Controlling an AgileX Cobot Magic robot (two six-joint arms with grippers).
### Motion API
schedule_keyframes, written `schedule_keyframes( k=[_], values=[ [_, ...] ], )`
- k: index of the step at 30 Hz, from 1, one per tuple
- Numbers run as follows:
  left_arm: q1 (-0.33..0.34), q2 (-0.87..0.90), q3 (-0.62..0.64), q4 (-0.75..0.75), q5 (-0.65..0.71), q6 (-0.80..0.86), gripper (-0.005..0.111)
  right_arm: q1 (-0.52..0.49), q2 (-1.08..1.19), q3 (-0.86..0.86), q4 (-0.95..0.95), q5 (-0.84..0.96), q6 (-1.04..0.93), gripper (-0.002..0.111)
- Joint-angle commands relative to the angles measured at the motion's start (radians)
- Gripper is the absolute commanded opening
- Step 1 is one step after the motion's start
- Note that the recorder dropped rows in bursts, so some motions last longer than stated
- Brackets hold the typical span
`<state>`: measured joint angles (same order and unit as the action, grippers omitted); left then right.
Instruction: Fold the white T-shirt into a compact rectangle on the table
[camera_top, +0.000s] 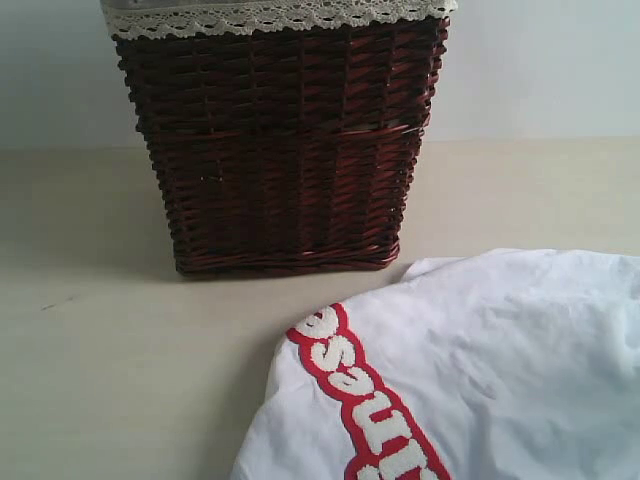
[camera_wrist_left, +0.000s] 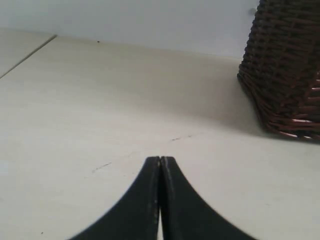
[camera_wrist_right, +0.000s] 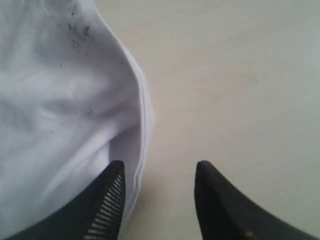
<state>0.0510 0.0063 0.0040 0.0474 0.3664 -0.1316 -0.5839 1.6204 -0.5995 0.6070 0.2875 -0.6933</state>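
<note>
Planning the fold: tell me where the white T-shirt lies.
In the exterior view the white T-shirt lies on the table at lower right, nearer the camera than the wicker basket.

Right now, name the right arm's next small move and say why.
Probably lower slightly and close the right end effector on the white T-shirt edge. Its jaws stand apart, one side over the cloth and the other over the bare table. The hem lies between them and nothing is gripped yet.
</note>
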Motion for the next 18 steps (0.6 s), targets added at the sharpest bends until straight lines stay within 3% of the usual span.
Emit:
schedule_keyframes(
  k=[1, 6, 13, 18],
  values=[
    [-0.003, -0.006, -0.004, 0.000, -0.013, -0.002, 0.000, -0.005, 0.052, 0.002, 0.178, -0.029, -0.164, 0.043],
    [-0.003, -0.006, -0.004, 0.000, -0.013, -0.002, 0.000, -0.005, 0.103, 0.002, 0.376, -0.037, -0.352, 0.039],
    [-0.003, -0.006, -0.004, 0.000, -0.013, -0.002, 0.000, -0.005, 0.116, 0.002, 0.438, -0.059, -0.431, 0.001],
    [-0.003, -0.006, -0.004, 0.000, -0.013, 0.000, 0.000, -0.005, 0.053, 0.002, 0.438, -0.110, -0.579, 0.000]
  ],
)
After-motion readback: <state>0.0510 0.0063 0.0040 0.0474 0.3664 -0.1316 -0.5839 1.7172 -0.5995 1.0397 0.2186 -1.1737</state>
